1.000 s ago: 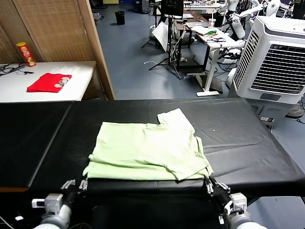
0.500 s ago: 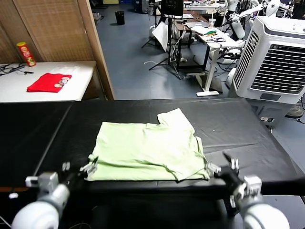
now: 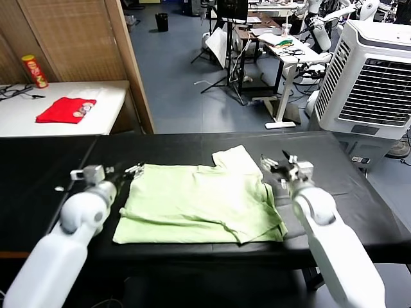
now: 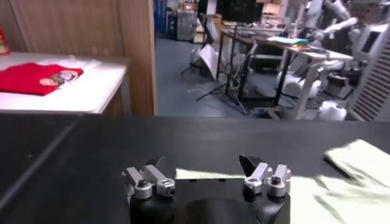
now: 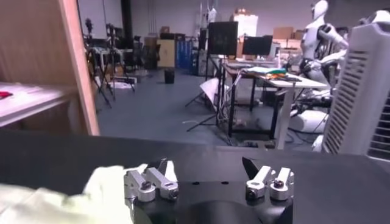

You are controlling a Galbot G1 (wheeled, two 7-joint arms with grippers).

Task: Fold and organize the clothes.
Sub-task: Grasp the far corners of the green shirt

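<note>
Both my arms have swung up from the near edge of the worktop [image 3: 334, 192], where they sat low at the shirt's front corners a second ago, to its far side. The shirt itself has not shifted.

The black worktop carries everything. The pale green T-shirt [image 3: 199, 202] lies flat near its middle, already doubled over, with one sleeve poking out toward the far right. I judge the first fold done and the next one waiting, which would explain my new stance: one arm at each far corner, placed to take the back edge and bring it over.

My left gripper [image 3: 122, 172] hovers just beside the shirt's far left corner, its fingers [image 4: 148, 182] spread wide and holding nothing; the left wrist view shows bare black surface between them and the green edge just beyond. My right gripper [image 3: 282, 162] sits by the sleeve on the right, fingers [image 5: 268, 182] likewise spread and empty, with a bit of green cloth just beside one of them. I cannot tell whether that one touches the fabric.

On the white side table [image 3: 96, 119] to the left, well apart, lie a small folded red garment [image 3: 64, 110] and a red can [image 3: 34, 71], neither part of my job.
</note>
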